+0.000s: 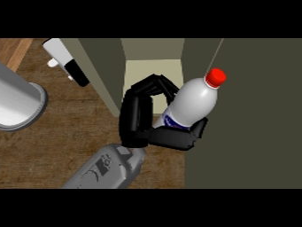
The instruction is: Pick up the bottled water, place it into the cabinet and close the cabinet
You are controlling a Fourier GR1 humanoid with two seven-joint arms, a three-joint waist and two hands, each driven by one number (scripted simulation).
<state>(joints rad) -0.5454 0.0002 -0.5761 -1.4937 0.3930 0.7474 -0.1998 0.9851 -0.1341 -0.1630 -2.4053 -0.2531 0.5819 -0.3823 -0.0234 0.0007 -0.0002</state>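
white plastic, red-capped, blue-labelled: the bottle (191,99) is tilted with its cap (216,77) pointing to the upper right. the black left hand (139,119) grips it, fingers curled round its side and thumb hooked round its lower end. it sits at the pale opening of the cabinet (107,71), just beside a dark panel (257,111). a grey cylinder (9,97) stands on the wooden surface (68,133) to the left.
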